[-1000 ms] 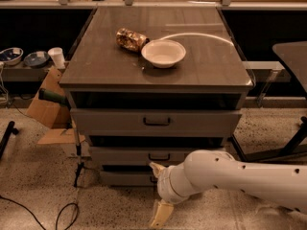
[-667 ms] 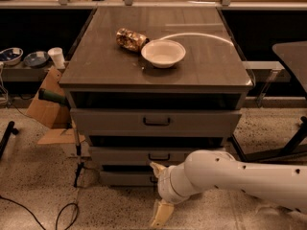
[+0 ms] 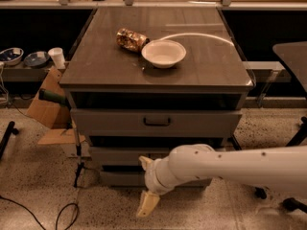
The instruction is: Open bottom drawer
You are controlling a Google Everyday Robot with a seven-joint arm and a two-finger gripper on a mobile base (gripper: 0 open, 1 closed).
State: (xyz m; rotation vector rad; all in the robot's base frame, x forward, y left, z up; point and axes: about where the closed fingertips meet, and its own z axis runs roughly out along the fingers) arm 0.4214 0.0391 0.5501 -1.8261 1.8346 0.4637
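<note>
The grey cabinet has three drawer fronts. The bottom drawer (image 3: 117, 178) is the lowest, slimmest front, just above the floor, and it looks closed. My white arm reaches in from the right across its middle and hides its handle. My gripper (image 3: 146, 183) is right in front of the drawer's centre. It is open, with one cream finger (image 3: 144, 162) up by the middle drawer (image 3: 115, 155) and the other finger (image 3: 147, 204) down near the floor. The top drawer (image 3: 105, 122) shows its black bar handle (image 3: 157, 122).
A white bowl (image 3: 163, 52) and a crumpled snack bag (image 3: 131, 39) lie on the cabinet top (image 3: 96, 66). A cardboard box (image 3: 45, 109) and a shelf with bowls and a cup (image 3: 57, 58) stand at left. A black cable (image 3: 67, 213) runs over the speckled floor.
My arm and gripper have shifted a little left, closer to the front of the lower drawers. The drawers look unmoved.
</note>
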